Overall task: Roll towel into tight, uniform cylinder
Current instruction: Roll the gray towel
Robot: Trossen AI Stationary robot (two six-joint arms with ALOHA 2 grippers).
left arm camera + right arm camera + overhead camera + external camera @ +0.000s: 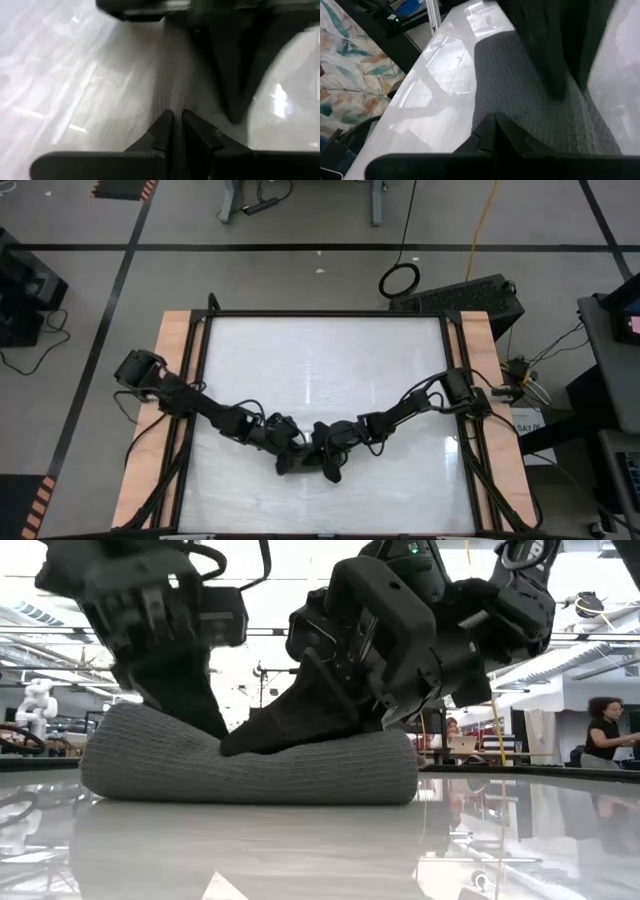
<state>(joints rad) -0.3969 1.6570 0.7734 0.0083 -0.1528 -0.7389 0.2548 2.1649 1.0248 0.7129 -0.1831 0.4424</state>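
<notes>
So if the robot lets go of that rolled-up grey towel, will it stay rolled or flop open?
The towel looks soft: it sags where the left claw and right claw press in, so it would probably loosen. Its ribbed cloth may grip itself a bit. On the glossy table it might slide.

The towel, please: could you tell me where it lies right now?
In the low view the towel lies rolled on the table, left of centre, under both grippers; from above it is hidden beneath them, near the table's front middle.
</notes>
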